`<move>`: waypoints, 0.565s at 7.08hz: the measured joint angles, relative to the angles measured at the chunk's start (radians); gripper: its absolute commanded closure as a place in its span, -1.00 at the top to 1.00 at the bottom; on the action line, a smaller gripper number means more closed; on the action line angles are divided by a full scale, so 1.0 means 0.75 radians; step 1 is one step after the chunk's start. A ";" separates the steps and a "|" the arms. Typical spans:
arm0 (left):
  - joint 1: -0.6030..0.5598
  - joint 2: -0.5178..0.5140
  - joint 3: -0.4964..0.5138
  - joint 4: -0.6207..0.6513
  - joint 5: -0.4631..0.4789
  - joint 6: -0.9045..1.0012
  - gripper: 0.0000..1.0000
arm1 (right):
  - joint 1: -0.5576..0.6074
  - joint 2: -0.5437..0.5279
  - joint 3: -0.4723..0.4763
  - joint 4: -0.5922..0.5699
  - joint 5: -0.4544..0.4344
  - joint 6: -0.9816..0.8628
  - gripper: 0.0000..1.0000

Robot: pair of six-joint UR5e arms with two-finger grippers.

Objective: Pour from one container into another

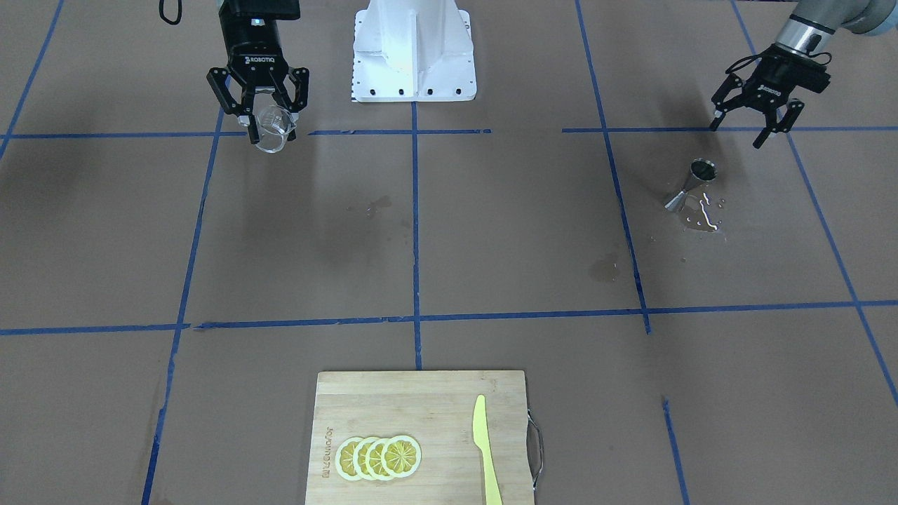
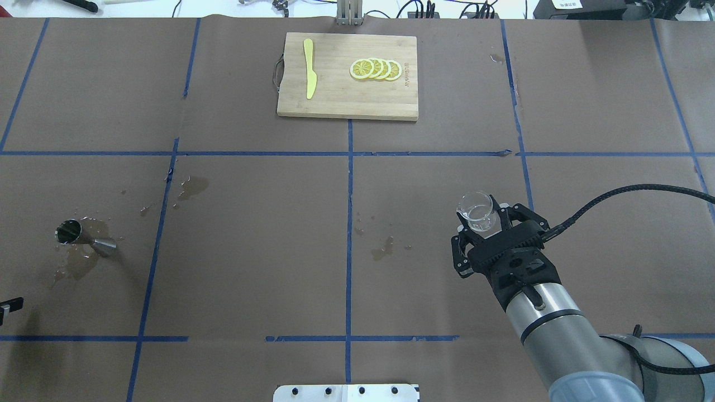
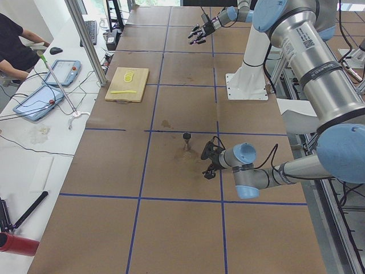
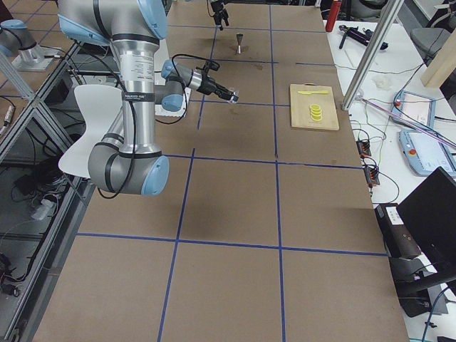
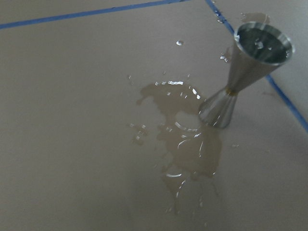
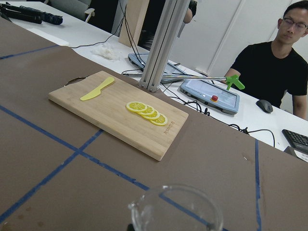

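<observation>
My right gripper is shut on the rim of the clear glass beaker, holding it slightly tilted above the table on my right side; it also shows as gripper and beaker. The beaker's spouted rim fills the bottom of the right wrist view. The steel hourglass jigger stands upright far off on my left side, in a wet patch. My left gripper hovers open and empty just behind the jigger.
Spilled liquid spreads around the jigger's foot, with smaller wet spots mid-table. A bamboo cutting board with lemon slices and a yellow knife lies at the far edge. A person sits beyond it.
</observation>
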 measured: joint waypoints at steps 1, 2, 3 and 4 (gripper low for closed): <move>-0.260 -0.064 0.038 0.105 -0.200 0.218 1.00 | 0.001 -0.013 -0.022 0.011 -0.001 0.087 -1.00; -0.510 -0.143 0.054 0.303 -0.371 0.443 1.00 | 0.001 -0.039 -0.048 0.055 -0.005 0.149 -1.00; -0.690 -0.206 0.056 0.514 -0.487 0.655 1.00 | 0.001 -0.080 -0.079 0.146 -0.011 0.185 -1.00; -0.819 -0.264 0.039 0.748 -0.572 0.832 1.00 | 0.002 -0.138 -0.139 0.311 -0.031 0.210 -1.00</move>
